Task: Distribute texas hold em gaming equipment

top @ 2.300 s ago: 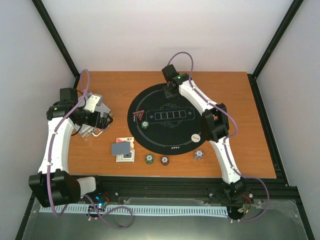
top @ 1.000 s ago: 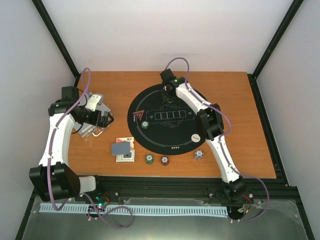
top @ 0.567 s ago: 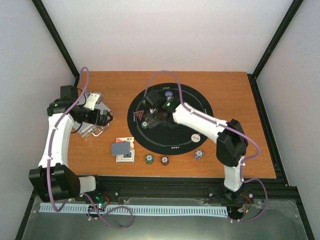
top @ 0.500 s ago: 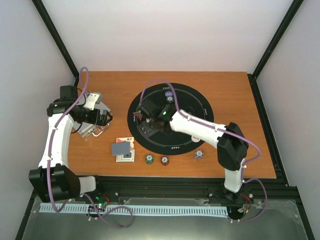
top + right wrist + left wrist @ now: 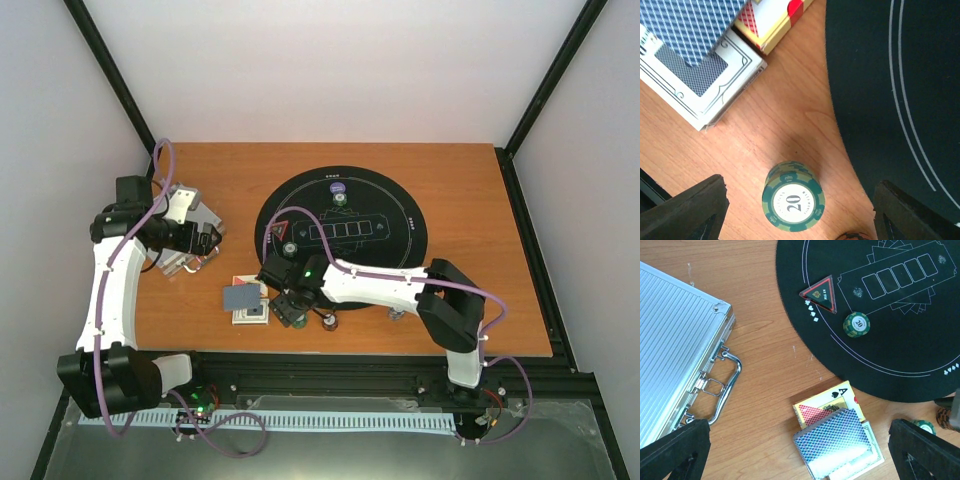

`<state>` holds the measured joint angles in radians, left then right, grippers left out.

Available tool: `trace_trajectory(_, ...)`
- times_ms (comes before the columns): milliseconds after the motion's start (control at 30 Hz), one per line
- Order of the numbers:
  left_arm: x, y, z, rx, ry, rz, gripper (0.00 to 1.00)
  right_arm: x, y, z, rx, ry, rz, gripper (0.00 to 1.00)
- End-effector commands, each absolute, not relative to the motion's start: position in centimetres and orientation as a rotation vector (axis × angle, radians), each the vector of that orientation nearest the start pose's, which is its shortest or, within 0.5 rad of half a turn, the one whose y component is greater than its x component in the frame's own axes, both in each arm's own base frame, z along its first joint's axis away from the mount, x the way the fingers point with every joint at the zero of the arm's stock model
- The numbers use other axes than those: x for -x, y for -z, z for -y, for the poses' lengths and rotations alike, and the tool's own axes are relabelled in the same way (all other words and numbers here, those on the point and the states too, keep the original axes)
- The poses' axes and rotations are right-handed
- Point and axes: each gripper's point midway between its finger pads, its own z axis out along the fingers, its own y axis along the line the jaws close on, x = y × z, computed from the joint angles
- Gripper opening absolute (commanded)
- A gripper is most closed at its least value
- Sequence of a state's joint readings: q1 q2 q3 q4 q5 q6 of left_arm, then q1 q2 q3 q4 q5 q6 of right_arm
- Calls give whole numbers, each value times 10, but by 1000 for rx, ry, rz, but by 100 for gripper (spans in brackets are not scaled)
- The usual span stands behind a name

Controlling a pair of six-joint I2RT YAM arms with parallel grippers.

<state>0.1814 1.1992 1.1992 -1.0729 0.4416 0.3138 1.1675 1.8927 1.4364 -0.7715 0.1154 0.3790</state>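
Right gripper [image 5: 799, 214], fingers spread wide, hangs straight over the green 20 chip stack [image 5: 793, 202]. The stack stands on bare wood between mat [image 5: 900, 75] and card box [image 5: 705, 95], centred between the fingertips.

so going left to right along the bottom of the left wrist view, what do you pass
silver case → pile of cards → green chip

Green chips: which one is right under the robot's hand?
The green chip on the wood beside the card box, under the right hand. Another green chip sits on the black mat.
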Motion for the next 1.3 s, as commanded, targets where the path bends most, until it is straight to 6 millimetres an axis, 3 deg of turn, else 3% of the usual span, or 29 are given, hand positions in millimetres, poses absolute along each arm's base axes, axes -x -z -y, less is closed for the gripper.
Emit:
trace_trajectory(0, -286, -226, 22, -310, 398, -2496, 100, -176, -56, -393, 1058, -233, -2648, 79)
trace_trajectory(233, -288, -228, 23, -311, 412, -2489, 100, -171, -40, -392, 1085, -234, -2678, 73)
trace_trajectory(600, -290, -227, 24, -317, 418, -2489, 100, -168, -27, -387, 1075, -221, -2701, 54)
trace_trajectory(833, -289, -227, 24, -321, 416, -2486, 100, -169, -30, -386, 1071, -212, -2692, 39)
trace_trajectory(1267, -288, -228, 24, -323, 411, -2483, 100, -180, -63, -386, 1045, -194, -2627, 17)
